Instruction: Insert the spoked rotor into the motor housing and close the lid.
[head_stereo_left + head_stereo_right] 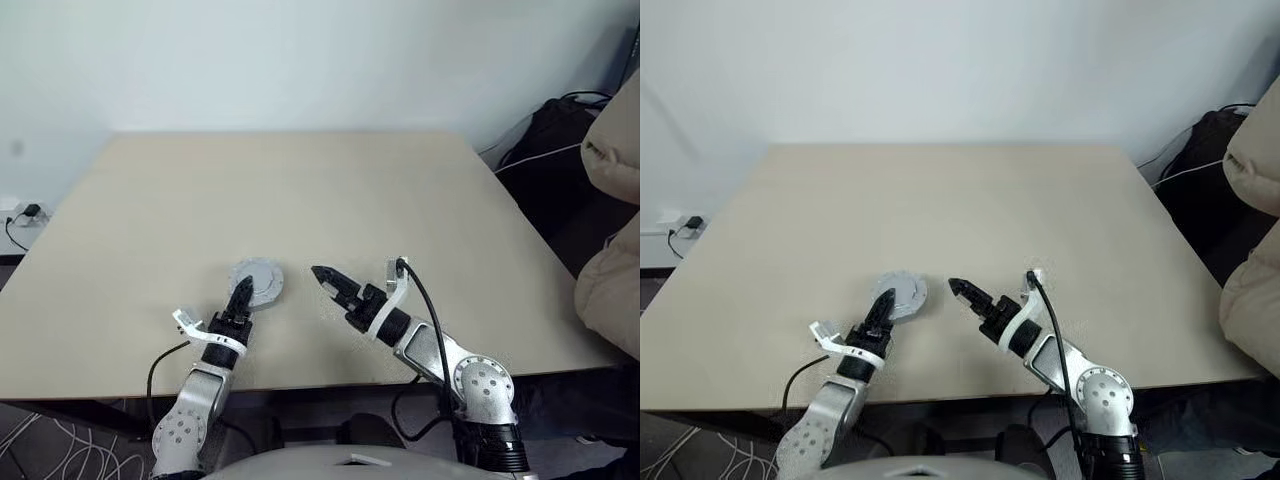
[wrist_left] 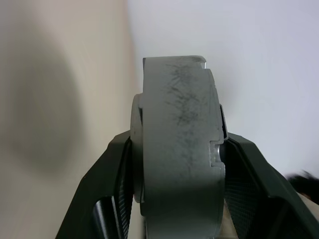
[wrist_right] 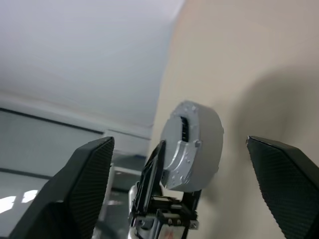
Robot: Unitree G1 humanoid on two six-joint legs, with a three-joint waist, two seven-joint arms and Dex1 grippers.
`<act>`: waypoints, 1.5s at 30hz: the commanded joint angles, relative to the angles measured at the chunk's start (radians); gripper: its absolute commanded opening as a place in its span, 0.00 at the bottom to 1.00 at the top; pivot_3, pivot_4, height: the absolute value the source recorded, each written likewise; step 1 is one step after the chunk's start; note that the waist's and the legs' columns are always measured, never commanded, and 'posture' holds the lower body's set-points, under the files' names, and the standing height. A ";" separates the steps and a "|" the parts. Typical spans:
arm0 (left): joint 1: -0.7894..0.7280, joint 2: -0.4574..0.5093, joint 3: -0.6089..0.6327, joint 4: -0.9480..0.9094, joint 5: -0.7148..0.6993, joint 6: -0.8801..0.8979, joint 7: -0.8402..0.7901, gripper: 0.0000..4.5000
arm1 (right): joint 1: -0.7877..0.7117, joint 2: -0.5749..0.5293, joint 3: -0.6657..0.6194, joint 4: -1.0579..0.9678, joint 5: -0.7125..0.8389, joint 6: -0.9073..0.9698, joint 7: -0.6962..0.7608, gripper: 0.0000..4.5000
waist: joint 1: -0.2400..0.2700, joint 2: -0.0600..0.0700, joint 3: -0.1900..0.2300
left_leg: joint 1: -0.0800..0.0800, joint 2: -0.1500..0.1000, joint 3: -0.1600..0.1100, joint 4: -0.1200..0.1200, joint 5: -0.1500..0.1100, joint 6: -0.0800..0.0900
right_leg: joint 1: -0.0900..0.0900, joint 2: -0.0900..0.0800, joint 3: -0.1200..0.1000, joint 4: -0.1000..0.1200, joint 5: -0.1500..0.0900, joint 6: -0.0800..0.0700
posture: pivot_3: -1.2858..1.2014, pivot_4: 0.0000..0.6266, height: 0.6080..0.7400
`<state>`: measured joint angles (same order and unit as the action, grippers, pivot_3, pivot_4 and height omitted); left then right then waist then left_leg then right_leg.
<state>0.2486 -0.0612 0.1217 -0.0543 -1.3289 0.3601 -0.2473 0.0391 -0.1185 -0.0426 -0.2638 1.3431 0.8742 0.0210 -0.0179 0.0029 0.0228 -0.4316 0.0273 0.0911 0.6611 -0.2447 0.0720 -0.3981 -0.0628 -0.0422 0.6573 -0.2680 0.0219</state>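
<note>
Holding the closed-up motor housing [image 1: 257, 282] edge-on in the left gripper [image 1: 240, 293], just above the table [image 1: 300, 200].
Right gripper [image 1: 322, 277] is spread wide, empty, just beside it. I'd lower it flat and slow before unclamping, so the lid stays seated.

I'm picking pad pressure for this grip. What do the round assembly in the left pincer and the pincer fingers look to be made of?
The round assembly looks like cast or machined metal: matte pale grey, with dark scuff marks across its rim and a stepped notch. It could be painted. The left pincer is shut on it; its fingers look like black moulded plastic with fine-textured pads.
</note>
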 commanded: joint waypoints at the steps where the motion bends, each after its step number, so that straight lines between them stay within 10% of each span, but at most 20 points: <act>1: -0.110 -0.104 0.047 -0.016 0.022 -0.072 0.042 0.47 | 0.004 -0.053 0.031 -0.085 -0.119 -0.039 0.087 1.00 | 0.005 -0.001 0.001 | 0.000 0.000 0.000 0.000 0.000 0.000 | 0.000 0.000 0.000 0.000 0.000 0.000 | 0.52 0.00 1.00; 16: -0.433 -0.072 0.201 0.207 0.180 -0.239 0.255 0.47 | 0.123 -0.207 0.276 -0.071 -0.978 -0.683 0.326 1.00 | 0.011 -0.012 0.004 | 0.001 -0.001 0.002 0.005 0.004 0.007 | 0.003 0.007 -0.002 0.000 0.004 0.006 | 0.52 0.00 1.00; 45: -0.795 -0.004 0.414 0.768 0.457 -0.265 0.226 0.47 | 0.228 -0.107 0.209 -0.013 -1.105 -0.783 0.324 1.00 | 0.013 -0.016 0.004 | 0.002 -0.005 0.004 0.006 0.004 0.006 | 0.004 -0.003 -0.001 0.001 0.007 0.011 | 0.52 0.00 1.00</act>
<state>-0.5290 -0.0707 0.5390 0.7278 -0.8937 0.0868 -0.0239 0.2794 -0.2300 0.1823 -0.2417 0.2401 0.0956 0.3478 -0.0046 -0.0132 0.0265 -0.4293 0.0221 0.0952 0.6669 -0.2409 0.0781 -0.3945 -0.0656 -0.0428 0.6585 -0.2608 0.0326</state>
